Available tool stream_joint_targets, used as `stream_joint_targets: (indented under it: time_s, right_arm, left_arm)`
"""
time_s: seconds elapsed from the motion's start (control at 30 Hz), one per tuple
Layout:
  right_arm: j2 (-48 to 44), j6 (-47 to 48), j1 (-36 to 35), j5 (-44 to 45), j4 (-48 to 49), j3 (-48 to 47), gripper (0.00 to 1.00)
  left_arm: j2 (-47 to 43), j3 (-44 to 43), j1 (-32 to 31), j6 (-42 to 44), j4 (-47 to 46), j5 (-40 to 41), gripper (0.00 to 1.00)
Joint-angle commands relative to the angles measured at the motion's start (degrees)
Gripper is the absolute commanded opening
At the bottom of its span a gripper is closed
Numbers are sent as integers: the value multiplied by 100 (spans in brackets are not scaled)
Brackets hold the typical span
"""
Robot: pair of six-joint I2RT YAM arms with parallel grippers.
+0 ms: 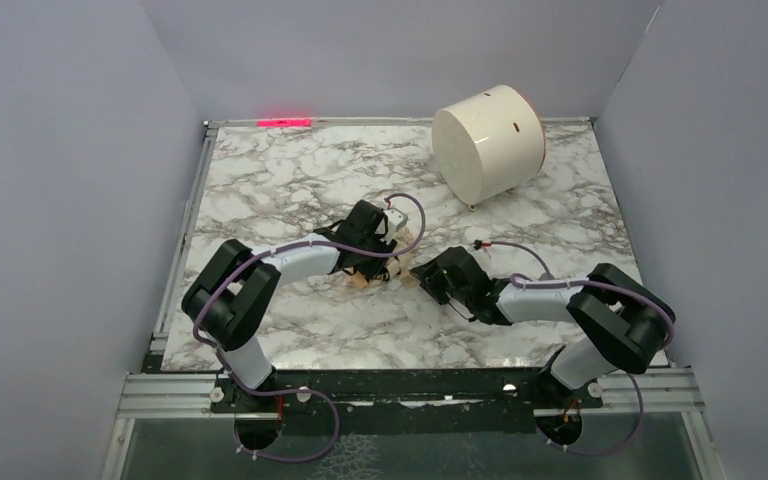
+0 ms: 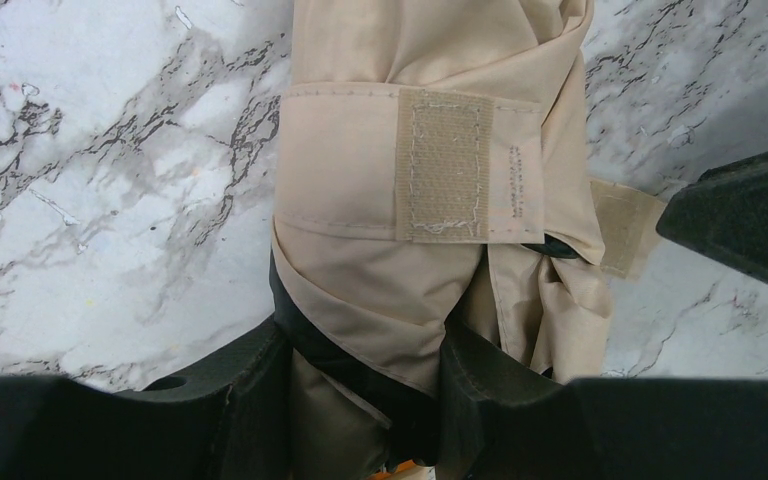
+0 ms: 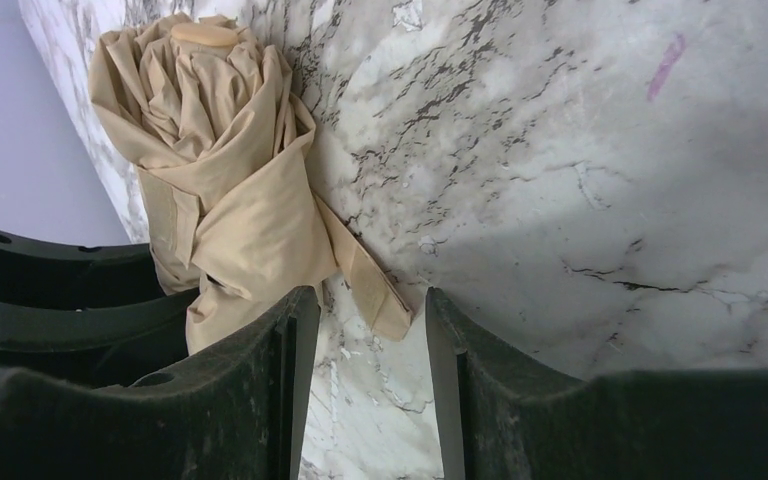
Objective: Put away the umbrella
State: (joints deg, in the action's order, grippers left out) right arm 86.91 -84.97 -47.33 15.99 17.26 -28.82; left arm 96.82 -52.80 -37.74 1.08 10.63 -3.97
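A robotics lab: a marble-patterned counter, walled on three sides by plain grey panels, carries a left arm and a right arm, both trailing purple cables, bolted to an aluminium rail at the counter's near edge.

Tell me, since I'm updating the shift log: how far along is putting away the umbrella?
Done: the umbrella is folded, its strap wrapped round the bunched fabric. In hand: the left fingers clamp it on the table, while the open right fingers sit at the loose strap end. Left: that end isn't pressed onto the fastener patch yet, and the umbrella isn't stowed anywhere.
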Motion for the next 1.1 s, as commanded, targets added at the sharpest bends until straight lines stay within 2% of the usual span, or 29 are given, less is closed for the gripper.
stream_joint_targets:
  time_s: [0.0,0.3,0.67,0.87,1.07]
  right_arm:
    - [240,251,22,-436,-38,78,49]
    - [456,422,67,-606,295,78,48]
    - [759,1387,144,-430,1344,176,47]
    - [689,1621,172,-357,1699,356,45]
    - [883,1554,315,-952,2629,555,39]
  left_arm:
    - [437,190,-54,-20,712,300,0]
    - [474,190,-80,-2,722,352,0]
    - [549,168,-101,6,754,353,0]
    - [569,157,-107,6,756,353,0]
    - [597,159,-119,7,773,353,0]
